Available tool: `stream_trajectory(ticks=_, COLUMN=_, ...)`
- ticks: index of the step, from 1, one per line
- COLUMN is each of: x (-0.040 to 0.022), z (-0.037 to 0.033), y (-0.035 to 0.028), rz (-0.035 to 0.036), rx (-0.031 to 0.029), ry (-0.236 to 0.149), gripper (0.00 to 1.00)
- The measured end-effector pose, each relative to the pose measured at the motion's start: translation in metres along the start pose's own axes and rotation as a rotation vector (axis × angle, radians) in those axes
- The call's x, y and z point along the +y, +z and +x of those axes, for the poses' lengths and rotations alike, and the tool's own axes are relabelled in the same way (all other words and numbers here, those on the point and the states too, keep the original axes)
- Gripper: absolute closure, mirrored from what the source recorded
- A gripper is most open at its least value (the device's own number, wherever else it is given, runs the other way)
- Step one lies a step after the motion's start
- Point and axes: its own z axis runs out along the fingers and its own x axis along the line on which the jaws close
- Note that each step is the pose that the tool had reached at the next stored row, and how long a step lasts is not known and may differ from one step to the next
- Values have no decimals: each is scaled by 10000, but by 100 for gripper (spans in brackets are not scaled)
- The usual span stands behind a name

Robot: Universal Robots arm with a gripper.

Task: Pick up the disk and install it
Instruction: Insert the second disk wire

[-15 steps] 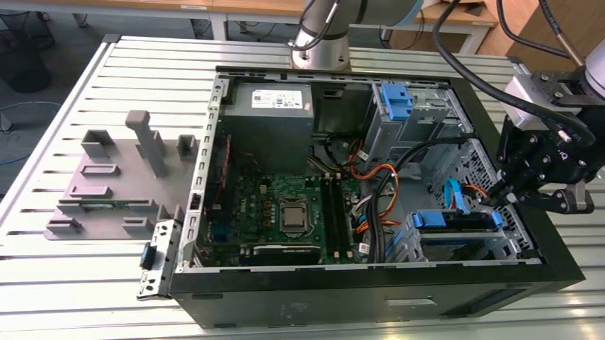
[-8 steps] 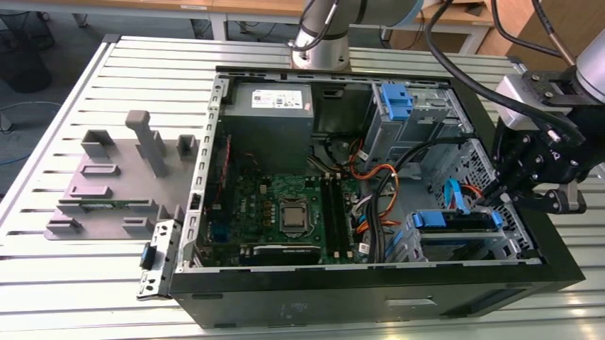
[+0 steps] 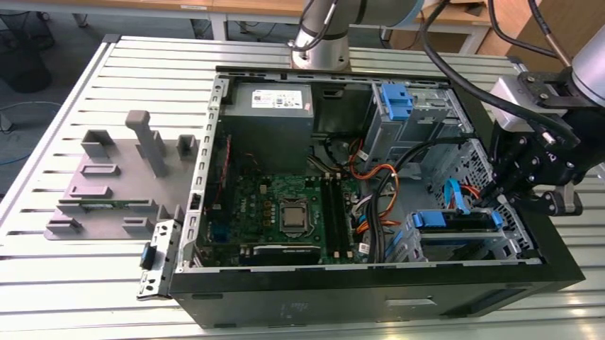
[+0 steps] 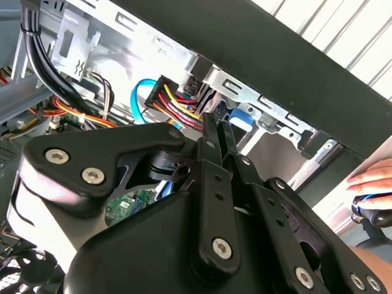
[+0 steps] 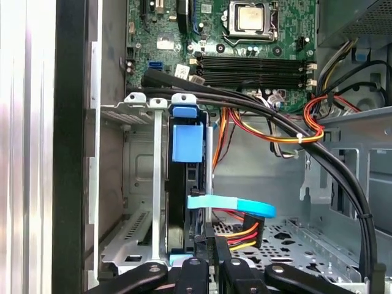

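Fingers [image 5: 211,269] pressed together, just behind disk [image 5: 187,147] seated in drive cage [image 5: 138,184].

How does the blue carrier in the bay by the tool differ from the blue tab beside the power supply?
The blue carrier spans its bay lying flat; the blue tab stands upright and looks narrower. The blue carrier sits beside the tool; the blue tab sits near the power supply. Both are blue plastic.

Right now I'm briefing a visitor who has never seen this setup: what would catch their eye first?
The open computer case with its green motherboard dominates the slatted table. At the exterior view's right, the black hand hangs over the drive cage, where the blue-framed disk sits upright among orange and black cables.
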Motion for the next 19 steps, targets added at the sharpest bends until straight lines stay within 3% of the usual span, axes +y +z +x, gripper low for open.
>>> stream_trajectory(ticks=4, x=35, z=8, y=-1, rz=7, rx=1, ry=-1, gripper=84)
stream_trajectory(ticks=19, x=36, z=146, y=9, rz=7, rx=1, ry=-2, gripper=84)
